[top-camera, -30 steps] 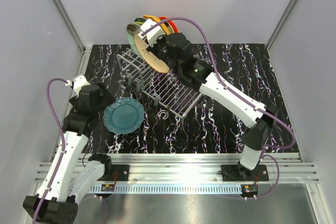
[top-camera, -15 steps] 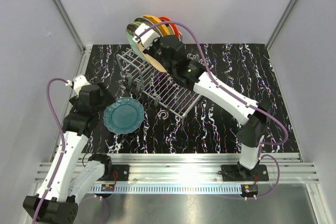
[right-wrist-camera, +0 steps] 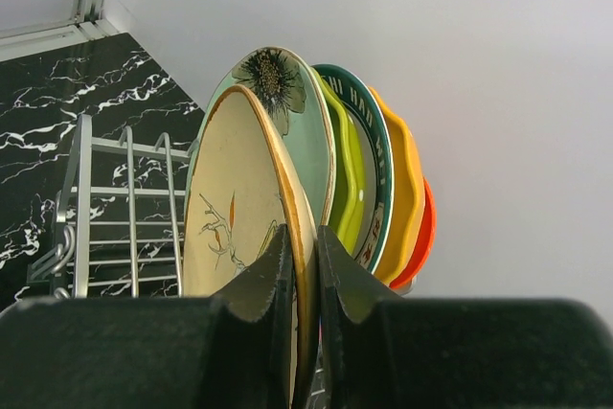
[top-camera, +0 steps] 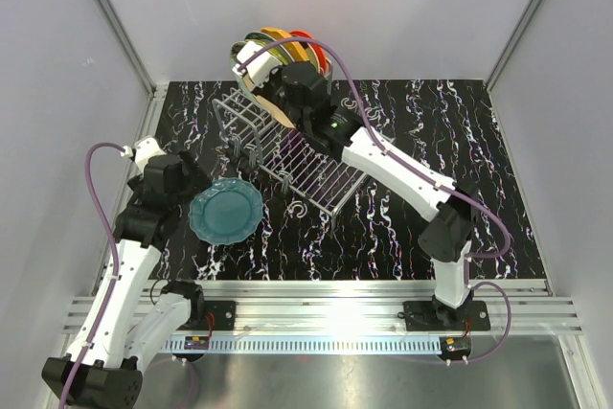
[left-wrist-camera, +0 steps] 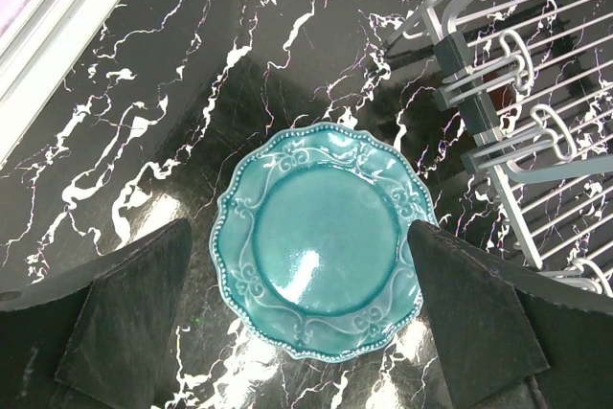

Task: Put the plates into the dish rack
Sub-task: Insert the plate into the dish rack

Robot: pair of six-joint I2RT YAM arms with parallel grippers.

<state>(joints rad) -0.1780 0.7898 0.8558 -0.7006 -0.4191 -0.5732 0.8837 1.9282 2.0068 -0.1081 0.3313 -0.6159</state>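
Top view: right gripper (top-camera: 267, 79) holds the cream plate (top-camera: 279, 108) on edge at the rack's (top-camera: 308, 166) far slotted end, next to the racked plates (top-camera: 289, 41). The teal plate (top-camera: 226, 211) lies flat on the counter (top-camera: 431, 141) beside the rack.

Left wrist: left gripper (left-wrist-camera: 299, 237) is spread wide above the teal plate, which is face up. Probably staged for pickup.

Right wrist: jaws pinch the cream plate's rim. The plate is near upright, painted face toward the empty slots, edge down to seat in a slot.
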